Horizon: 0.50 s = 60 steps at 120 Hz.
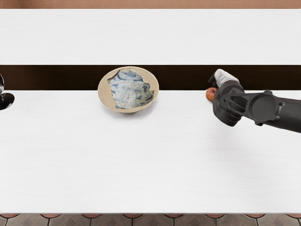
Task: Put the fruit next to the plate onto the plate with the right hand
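Note:
A beige plate (105,93) with a blue and white centre sits near the far edge of the white table, left of middle. An orange fruit (209,94) lies well to its right at the table's far edge, mostly hidden. My right hand (221,81) covers the fruit from the right, white fingers curled over its top; whether they grip it is hidden. My right arm (263,109) comes in from the right edge. A dark part of a wine glass (4,98) shows at the left edge.
The white table (141,160) spreads wide toward the front. A dark gap (178,76) runs behind it, and a second white surface (150,35) lies beyond that.

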{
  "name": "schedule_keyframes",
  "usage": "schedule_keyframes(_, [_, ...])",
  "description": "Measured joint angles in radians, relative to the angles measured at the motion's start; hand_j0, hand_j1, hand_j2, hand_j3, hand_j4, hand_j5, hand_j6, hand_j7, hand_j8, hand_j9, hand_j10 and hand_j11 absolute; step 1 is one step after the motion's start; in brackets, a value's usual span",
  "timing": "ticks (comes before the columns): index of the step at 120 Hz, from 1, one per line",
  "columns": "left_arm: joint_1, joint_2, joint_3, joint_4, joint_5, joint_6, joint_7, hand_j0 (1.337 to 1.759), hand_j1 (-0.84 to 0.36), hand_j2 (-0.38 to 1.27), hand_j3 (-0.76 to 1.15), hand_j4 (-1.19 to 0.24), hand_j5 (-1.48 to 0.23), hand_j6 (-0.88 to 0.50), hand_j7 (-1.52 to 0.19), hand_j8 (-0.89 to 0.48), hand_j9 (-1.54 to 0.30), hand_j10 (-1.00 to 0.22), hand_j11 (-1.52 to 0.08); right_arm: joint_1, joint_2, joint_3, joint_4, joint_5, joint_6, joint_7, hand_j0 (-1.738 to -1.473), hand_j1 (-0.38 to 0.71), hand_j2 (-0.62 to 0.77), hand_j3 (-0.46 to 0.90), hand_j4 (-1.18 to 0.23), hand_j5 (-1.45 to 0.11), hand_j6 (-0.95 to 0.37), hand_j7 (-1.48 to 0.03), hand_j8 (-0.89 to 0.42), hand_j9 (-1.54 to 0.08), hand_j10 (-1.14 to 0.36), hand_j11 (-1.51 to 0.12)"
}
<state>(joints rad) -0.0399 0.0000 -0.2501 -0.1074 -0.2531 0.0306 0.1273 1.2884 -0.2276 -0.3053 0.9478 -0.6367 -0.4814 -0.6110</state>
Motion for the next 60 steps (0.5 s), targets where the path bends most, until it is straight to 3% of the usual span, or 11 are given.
schedule_keyframes(26, [0.000, 0.000, 0.000, 0.000, 0.000, 0.000, 0.000, 1.658, 0.35, 0.00, 0.00, 0.00, 0.00, 0.00, 0.00, 0.00, 0.00, 0.00, 0.00, 0.000, 0.009, 0.000, -0.004, -0.001, 0.006, 0.000, -1.658, 0.23, -0.04, 0.00, -0.50, -0.65, -0.51, -0.65, -0.50, -0.65, -0.50, -0.65])
schedule_keyframes(60, [0.000, 0.000, 0.000, 0.000, 0.000, 0.000, 0.000, 1.658, 0.35, 0.00, 0.00, 0.00, 0.00, 0.00, 0.00, 0.00, 0.00, 0.00, 0.00, 0.000, 0.013, -0.001, -0.006, -0.004, 0.017, -0.002, -1.652, 0.28, -0.02, 0.00, -0.59, -0.73, -0.42, -0.75, -0.45, -0.75, -0.58, -0.75])
